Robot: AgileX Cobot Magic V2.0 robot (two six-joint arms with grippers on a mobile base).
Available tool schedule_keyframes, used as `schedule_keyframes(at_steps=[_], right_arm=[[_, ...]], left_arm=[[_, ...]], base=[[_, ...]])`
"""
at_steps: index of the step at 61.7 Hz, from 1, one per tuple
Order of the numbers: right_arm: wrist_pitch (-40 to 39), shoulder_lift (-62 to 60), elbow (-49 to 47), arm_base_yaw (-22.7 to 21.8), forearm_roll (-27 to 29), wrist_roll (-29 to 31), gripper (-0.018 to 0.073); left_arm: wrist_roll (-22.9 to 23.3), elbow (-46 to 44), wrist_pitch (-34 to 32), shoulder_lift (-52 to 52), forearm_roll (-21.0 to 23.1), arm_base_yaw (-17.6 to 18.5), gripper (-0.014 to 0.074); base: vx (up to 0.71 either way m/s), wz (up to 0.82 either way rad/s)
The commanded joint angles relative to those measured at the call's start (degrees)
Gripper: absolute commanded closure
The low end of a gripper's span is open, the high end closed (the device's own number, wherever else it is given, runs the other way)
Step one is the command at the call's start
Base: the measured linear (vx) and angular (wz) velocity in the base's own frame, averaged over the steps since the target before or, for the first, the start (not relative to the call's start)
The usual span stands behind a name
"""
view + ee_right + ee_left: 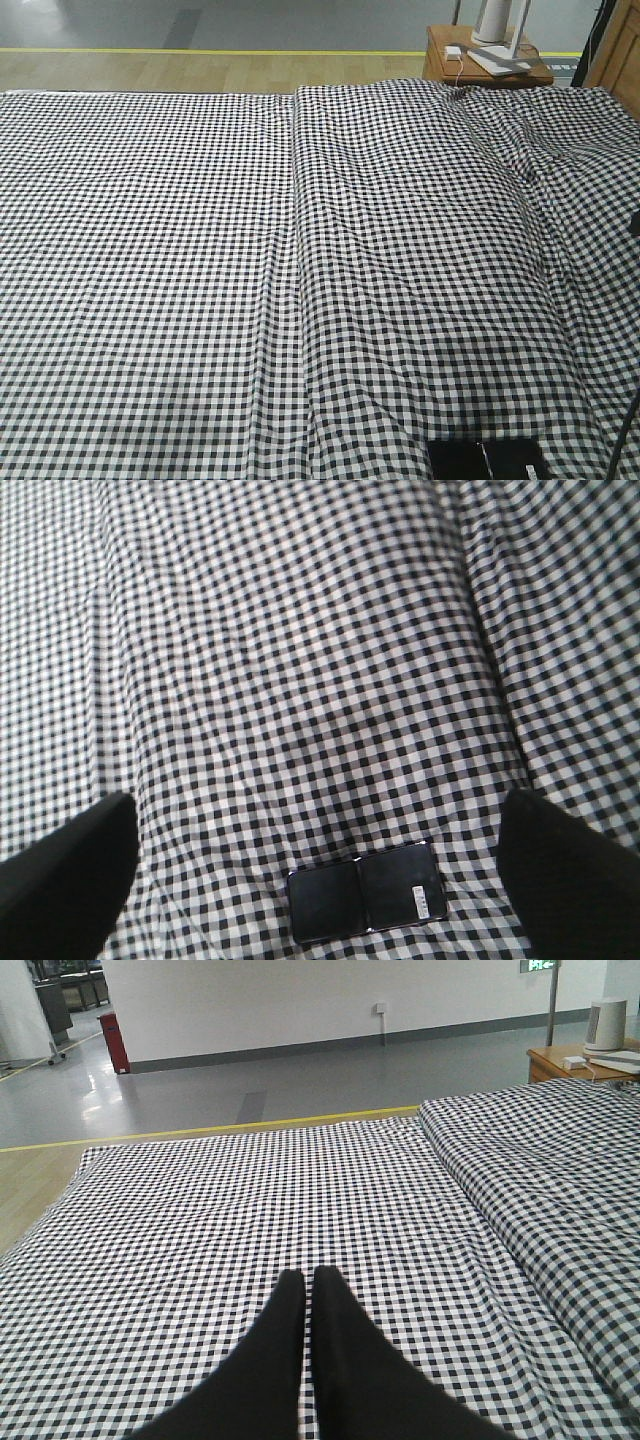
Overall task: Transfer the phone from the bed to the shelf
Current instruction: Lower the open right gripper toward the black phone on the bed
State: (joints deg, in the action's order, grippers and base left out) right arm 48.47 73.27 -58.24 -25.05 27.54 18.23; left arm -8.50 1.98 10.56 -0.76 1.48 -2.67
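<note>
Right gripper is hanging over the bed with its two dark fingers spread wide, one at each lower corner of the right wrist view, and it is gripping nothing. The phone is lying flat near the bed's close edge, between the fingers and apart from both, with its white sticker toward the right end. Wrinkled black-and-white check sheet is surrounding it on every side.

Seen from the left wrist, the left gripper is pointing out low over the bed, its fingers pressed together on nothing. A raised fold is running along the bed's right part. Beyond the bed's far edge, wood floor, a yellow line and grey floor are stretching to a white wall. A red bin is standing well past the bed's left corner. A small wooden counter carrying a white device is standing past its right corner.

From the front, the phone is lying at the bed's near edge, right of the lengthwise fold and partly cut off by the frame. The counter is standing just beyond the bed's far right corner.
</note>
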Motion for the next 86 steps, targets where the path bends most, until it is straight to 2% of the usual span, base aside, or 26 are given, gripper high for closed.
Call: schedule_keyframes(at_steps=[1,11,29,37,51,86], right_arm=[[-0.3,3.4,-2.2,-4.1,9.1,10.0,-0.0112],[-0.1,12.5,-2.2,-8.4,15.4,18.5,-0.0104],[0.1,32.0,-5.2,-9.3,15.3,27.8,-0.0090],[2.3,41.1,-11.2,-9.3,14.7,28.8,-0.0080],[11.6,53.8,-20.1,-9.3,13.7,30.9,-0.0074],[13.3,68.5,-20.7,-9.3,13.9,38.7,-0.0046]], left_arm=[[0.3,-1.3,-4.2,-0.7,0.5,-0.1,0.0595],[0.3,-1.3,-4.2,-0.7,0.5,-0.1,0.0595],[0.3,-1.3,-4.2,-0.7,0.5,-0.1,0.0595],[0.3,-1.3,-4.2,-0.7,0.5,-0.1,0.0595],[0.3,-1.3,-4.2,-0.7,0.5,-0.1,0.0595],[0.3,-1.3,-4.2,-0.7,0.5,-0.1,0.0595]], base=[[0.00,0.00],[0.00,0.00],[0.00,0.00],[0.00,0.00],[0.00,0.00],[0.00,0.00]])
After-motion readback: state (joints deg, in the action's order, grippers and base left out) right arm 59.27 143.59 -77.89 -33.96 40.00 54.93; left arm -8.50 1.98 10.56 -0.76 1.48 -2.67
